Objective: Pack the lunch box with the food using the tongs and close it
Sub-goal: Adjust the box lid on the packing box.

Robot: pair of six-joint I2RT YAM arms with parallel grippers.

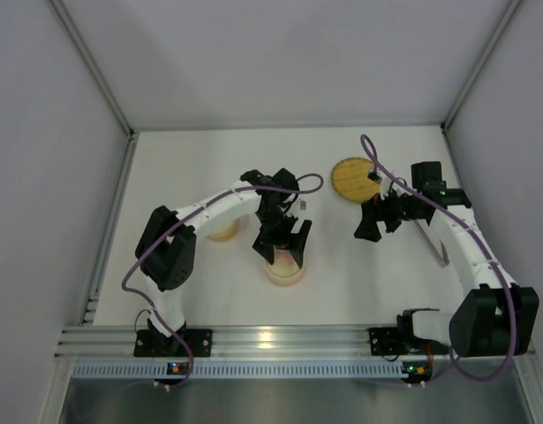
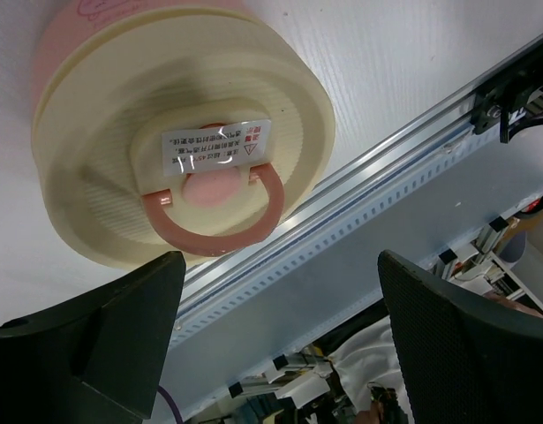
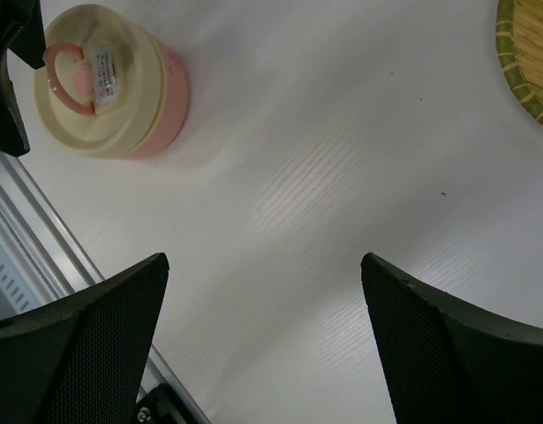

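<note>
Table (image 1: 192, 159), white with pale walls around it, carries two black-and-white arms. The left gripper (image 1: 282, 243) hangs over the front middle, its jaws spread wide and holding nothing. The right gripper (image 3: 264, 274) hovers over bare table further right, its jaws also apart and empty. A round yellow woven plate (image 1: 346, 177) sits at the back right, near the right gripper. A round pink lunch box (image 2: 165, 115) stands just under the left gripper with its cream lid on. Slim silver metal tongs (image 1: 436, 249) lie beside the right forearm. A pink ring handle (image 2: 214, 221) lies flat on the lid, below a white label (image 2: 215, 140).
</note>
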